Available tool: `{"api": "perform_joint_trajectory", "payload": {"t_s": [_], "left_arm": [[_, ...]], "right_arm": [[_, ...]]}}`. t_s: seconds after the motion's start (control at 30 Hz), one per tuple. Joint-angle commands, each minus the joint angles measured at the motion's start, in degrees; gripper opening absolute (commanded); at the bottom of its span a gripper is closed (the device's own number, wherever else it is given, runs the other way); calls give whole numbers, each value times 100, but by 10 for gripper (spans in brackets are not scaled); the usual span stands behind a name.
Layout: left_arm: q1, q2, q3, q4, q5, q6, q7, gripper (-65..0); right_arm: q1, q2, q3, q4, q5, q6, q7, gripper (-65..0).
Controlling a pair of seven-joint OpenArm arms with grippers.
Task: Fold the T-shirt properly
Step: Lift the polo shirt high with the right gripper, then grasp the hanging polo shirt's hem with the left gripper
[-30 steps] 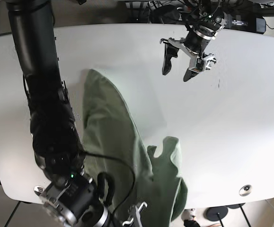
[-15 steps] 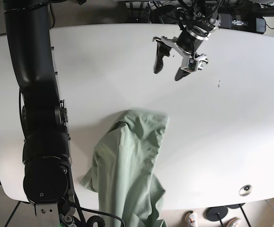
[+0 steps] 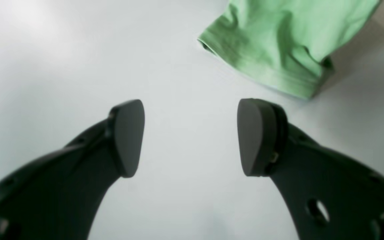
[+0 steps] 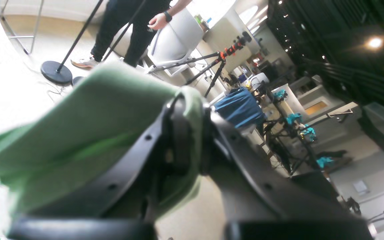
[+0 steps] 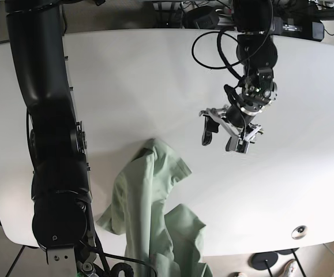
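The light green T-shirt (image 5: 149, 213) lies crumpled on the white table (image 5: 293, 190), running from the middle to the front edge and hanging over it. My left gripper (image 5: 219, 142) is open and empty, hovering to the right of the shirt's upper end. In the left wrist view it (image 3: 192, 136) is open above bare table, with a hemmed sleeve (image 3: 278, 43) just beyond the fingertips. My right gripper (image 4: 192, 133) is shut on a fold of the shirt (image 4: 95, 110) and points away from the table. In the base view that gripper is below the frame.
My right arm (image 5: 51, 161) rises as a thick black column along the table's left side. A round metal fitting (image 5: 298, 232) sits near the front right corner. Stands, tripods and a person show beyond the table edge in the right wrist view.
My left gripper has come down from the far edge to the middle of the table, close to the shirt. The shirt's upper end has shifted and bunched differently, with more folds near the front edge.
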Motion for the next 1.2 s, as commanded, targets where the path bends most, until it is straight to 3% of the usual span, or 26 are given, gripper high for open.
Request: {"api": "perform_joint_trajectory", "payload": {"t_s": [0.03,0.13,0.3,0.73,0.97,1.2], "left_arm": [[-471,-21,-8,-285,-76,-230,-171,-239],[-989,-30,-8,-962,-58,-625,-171,-239],[-1737,-30,-8,-2149,-67,-652,-171,-240],[-2141,23,89,-2756,-76,-968,-197,-240],[-2800,23,590,-4329,-93,-968,-909,-242],[-3196,14,625,-5279,-717,-977,-918,-242]], "right_arm": [[181,-5,44,66,-13,-91,176,-629],[155,-5,44,66,-13,-91,176,-629],[146,-5,335,49,-13,-91,176,-628],[172,-5,387,40,-13,-91,176,-628],[155,-5,387,66,-13,-91,176,-628],[155,-5,387,66,-13,-91,176,-628]]}}
